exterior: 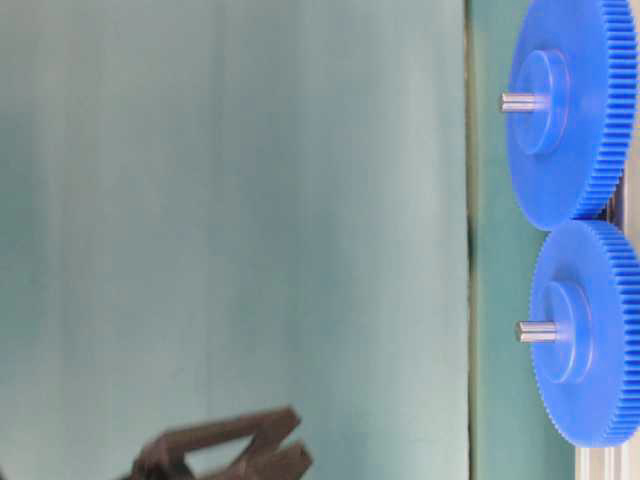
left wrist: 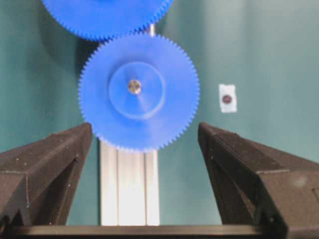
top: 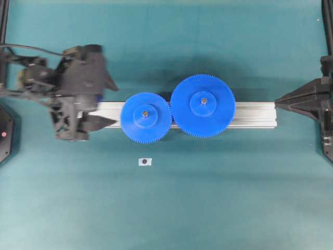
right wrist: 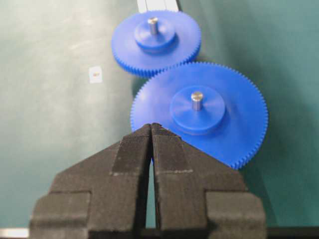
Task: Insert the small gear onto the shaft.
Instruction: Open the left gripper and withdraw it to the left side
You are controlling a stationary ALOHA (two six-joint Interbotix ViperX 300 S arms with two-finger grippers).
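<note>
The small gear [top: 146, 117] sits on the shaft [top: 145, 111], whose metal tip shows through the centre of the hub. In the table-level view the pin stands proud of the hub. The gear rests over a silver rail [top: 255, 114] lying across the green table [top: 234, 198].

The left gripper [top: 106, 102] is released, its jaws standing wide apart and holding nothing. In the left wrist view the small gear lies ahead of the jaws, centred on the gap between them, with its near rim level with the fingertips [left wrist: 79, 137] and not touching them. The rail runs straight through the gap beneath.

Beyond the small gear from those jaws sits the large gear [top: 203, 105] on its own pin, its teeth meeting those of the small gear.

A small white tag [top: 145, 162] with a dark dot lies on the table, off to the side of the left jaws and apart from both gears.

The right gripper [top: 277, 103] is clenched, fingertips together, empty. It rests at the far end of the rail. The large gear lies just ahead of its tips and stands between them and the small gear.
</note>
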